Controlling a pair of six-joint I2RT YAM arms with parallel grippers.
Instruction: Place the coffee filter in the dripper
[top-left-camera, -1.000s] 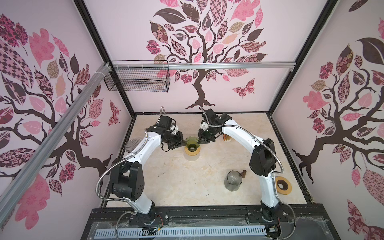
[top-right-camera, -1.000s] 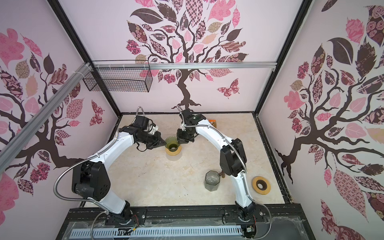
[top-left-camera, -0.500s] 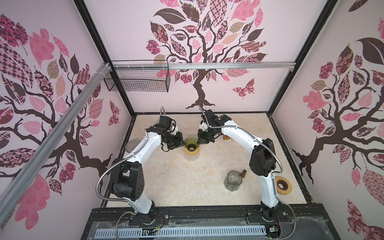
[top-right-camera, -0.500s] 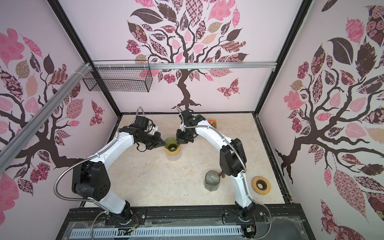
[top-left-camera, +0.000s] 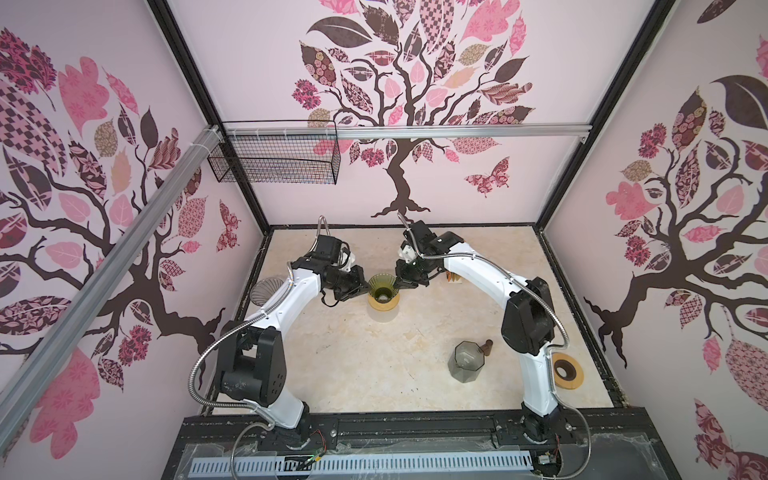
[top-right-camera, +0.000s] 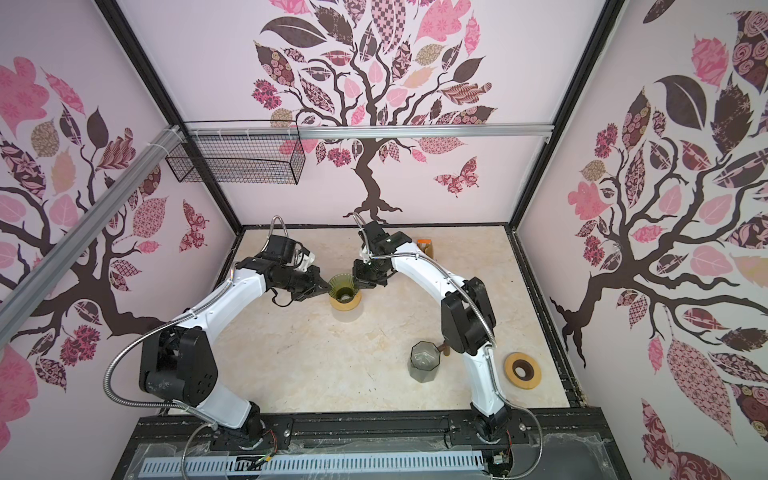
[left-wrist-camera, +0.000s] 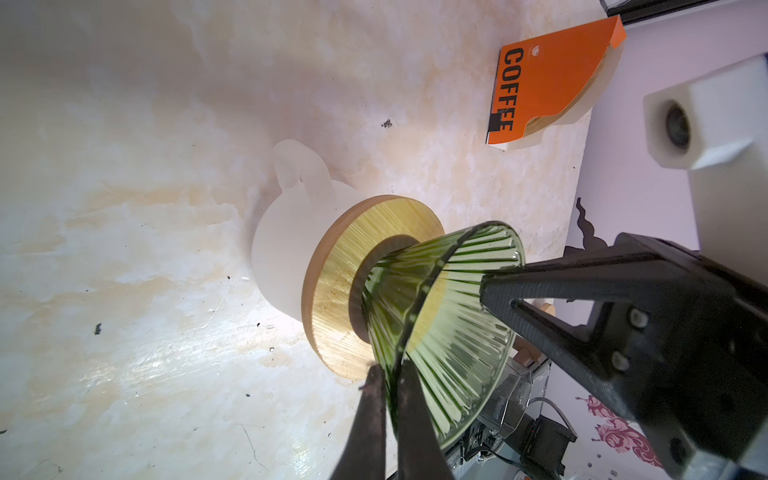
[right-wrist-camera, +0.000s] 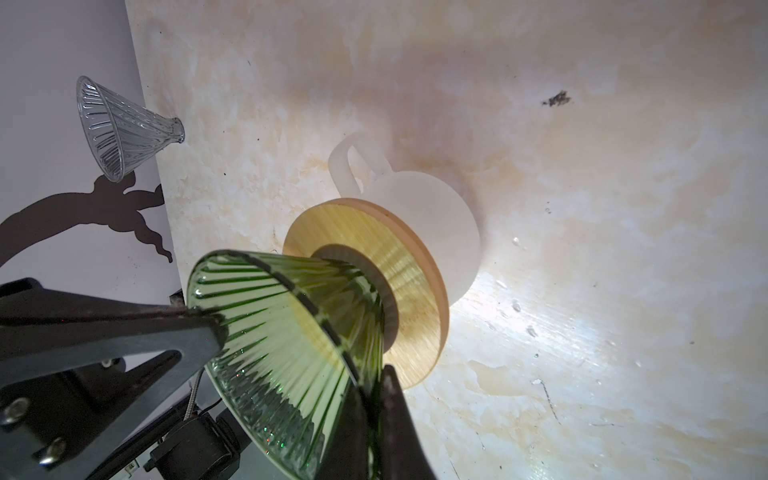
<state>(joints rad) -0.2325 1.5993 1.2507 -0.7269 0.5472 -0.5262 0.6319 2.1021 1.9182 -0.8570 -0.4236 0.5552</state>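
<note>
Almost nothing has moved in the last second. Both arms stay stretched toward the far half of the marble-look table (top-left-camera: 353, 357), and the green dripper (top-left-camera: 381, 286) between them sits only a touch farther back than before.

I am looking down into a booth whose walls carry pink and brown tree patterns. The green dripper is a ribbed glass cone, upright, with its wide mouth up. It stands in a wooden collar (left-wrist-camera: 353, 266), and the collar rests on a white mug (left-wrist-camera: 278, 253).

The left gripper (left-wrist-camera: 390, 384) reaches in from the left and pinches the dripper's rim. In the left wrist view, one finger lies outside the glass wall and one inside, pressed together on it. The right gripper (right-wrist-camera: 374, 390) grips the opposite side of the rim the same way, its fingers closed on the glass edge.

The coffee filter pack (left-wrist-camera: 548, 79) is an orange card printed COFFEE in a white holder, with pale paper edges showing behind the card. It stands near the back wall on the right, behind the right arm and well apart from the green dripper.

A clear glass dripper (top-left-camera: 266, 291) sits at the table's left edge, against the wall. Near the front right, a grey glass cup (top-left-camera: 467, 361) stands beside the right arm, with a small brown object (top-left-camera: 487, 347) just beside it. A spare wooden ring (top-left-camera: 567, 372) lies near the right edge.
</note>
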